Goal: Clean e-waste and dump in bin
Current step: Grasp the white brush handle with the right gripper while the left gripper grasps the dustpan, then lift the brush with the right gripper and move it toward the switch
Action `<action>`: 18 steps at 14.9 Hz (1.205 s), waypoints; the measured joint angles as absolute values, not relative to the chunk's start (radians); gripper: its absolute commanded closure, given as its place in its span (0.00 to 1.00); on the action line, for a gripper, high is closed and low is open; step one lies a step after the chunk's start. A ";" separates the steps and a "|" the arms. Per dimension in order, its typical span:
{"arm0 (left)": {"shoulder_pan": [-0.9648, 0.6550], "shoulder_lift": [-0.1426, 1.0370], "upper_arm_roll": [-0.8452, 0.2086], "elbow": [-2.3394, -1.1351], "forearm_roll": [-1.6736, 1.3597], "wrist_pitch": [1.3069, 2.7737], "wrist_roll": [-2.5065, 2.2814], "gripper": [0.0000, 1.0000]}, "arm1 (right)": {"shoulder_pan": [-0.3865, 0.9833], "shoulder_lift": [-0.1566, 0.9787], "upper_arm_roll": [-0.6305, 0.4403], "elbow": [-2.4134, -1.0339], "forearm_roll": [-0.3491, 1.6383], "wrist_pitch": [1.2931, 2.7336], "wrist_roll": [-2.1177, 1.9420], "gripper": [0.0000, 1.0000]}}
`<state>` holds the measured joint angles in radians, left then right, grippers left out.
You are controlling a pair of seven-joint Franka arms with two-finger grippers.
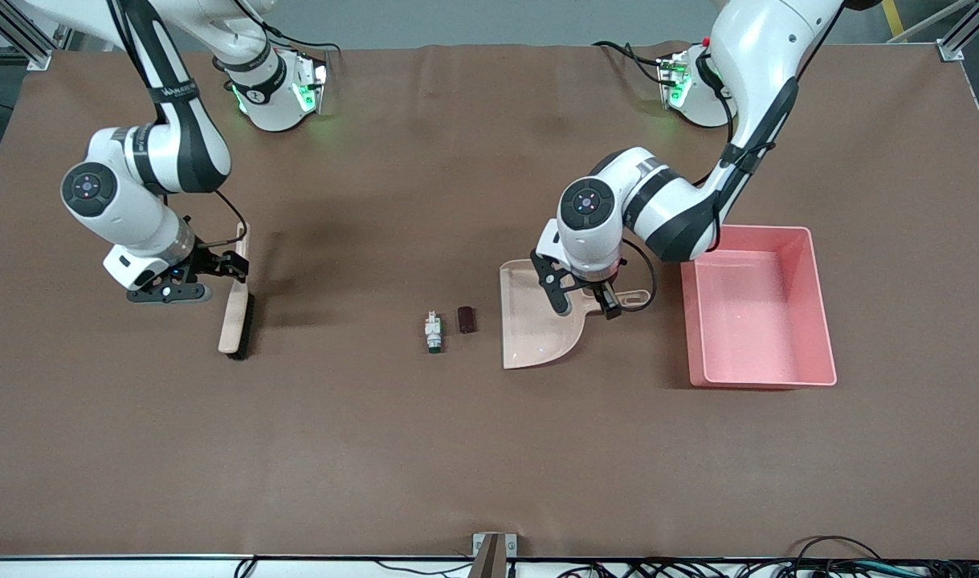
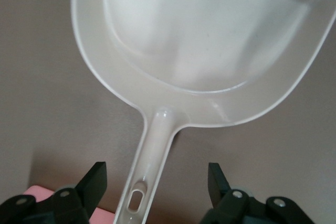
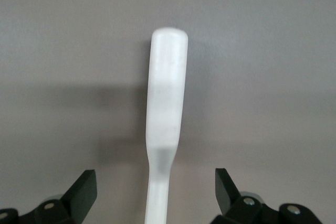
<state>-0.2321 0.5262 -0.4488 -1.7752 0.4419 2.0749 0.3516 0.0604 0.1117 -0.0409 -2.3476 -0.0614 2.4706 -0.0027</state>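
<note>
Straddling the dustpan (image 1: 537, 317) handle, the left gripper (image 1: 585, 301) gaped wide; the right gripper (image 1: 234, 267) spread unclamped around the brush (image 1: 236, 321) handle.

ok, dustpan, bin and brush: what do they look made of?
Dustpan: beige moulded plastic, likely; smooth, slightly glossy, thin rolled rim and one-piece handle in the left wrist view.
Bin: pink plastic by the look; uniform colour, thin walls, soft sheen.
Brush: pale smooth handle, plastic or painted wood, can't tell which; dark bristles along one edge.
</note>
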 measured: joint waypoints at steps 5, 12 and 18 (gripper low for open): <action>-0.224 0.566 -0.449 -1.782 0.489 2.123 0.430 0.26 | 0.051 0.241 -0.044 -2.375 -0.061 2.684 0.001 0.01; -0.219 0.610 -0.449 -1.782 0.502 2.171 0.448 0.34 | 0.047 0.293 -0.043 -2.375 -0.061 2.701 0.045 0.60; -0.219 0.619 -0.450 -1.782 0.528 2.178 0.449 0.61 | 0.048 0.293 -0.042 -2.366 -0.061 2.688 0.054 0.96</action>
